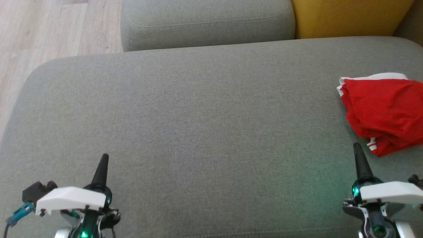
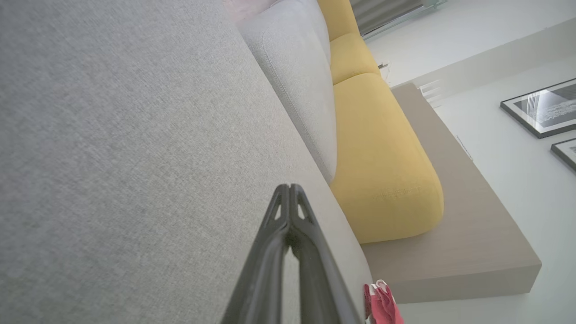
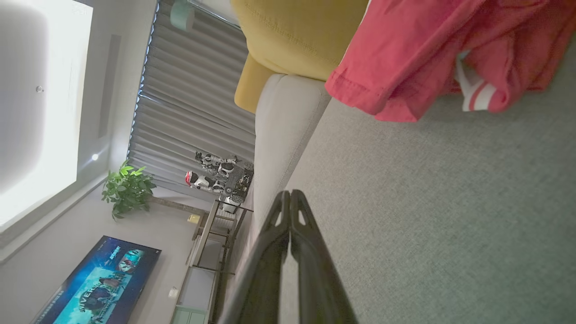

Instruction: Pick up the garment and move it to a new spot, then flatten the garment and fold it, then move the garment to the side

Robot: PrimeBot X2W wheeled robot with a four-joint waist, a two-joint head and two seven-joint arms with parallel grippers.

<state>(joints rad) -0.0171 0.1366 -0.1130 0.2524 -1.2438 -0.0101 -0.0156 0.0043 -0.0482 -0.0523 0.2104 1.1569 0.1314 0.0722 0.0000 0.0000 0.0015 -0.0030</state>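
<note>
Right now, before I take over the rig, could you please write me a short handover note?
Left gripper: shut, empty, over the near left of the grey sofa seat.
Right gripper: shut, empty, just short of the garment and not touching it.
Red garment with white trim: folded into a compact bundle on the right side of the seat, partly cut off by the head view's edge.
Done: the garment is flattened, folded and moved to the side.
Left: nothing but drawing the arms back.
</note>
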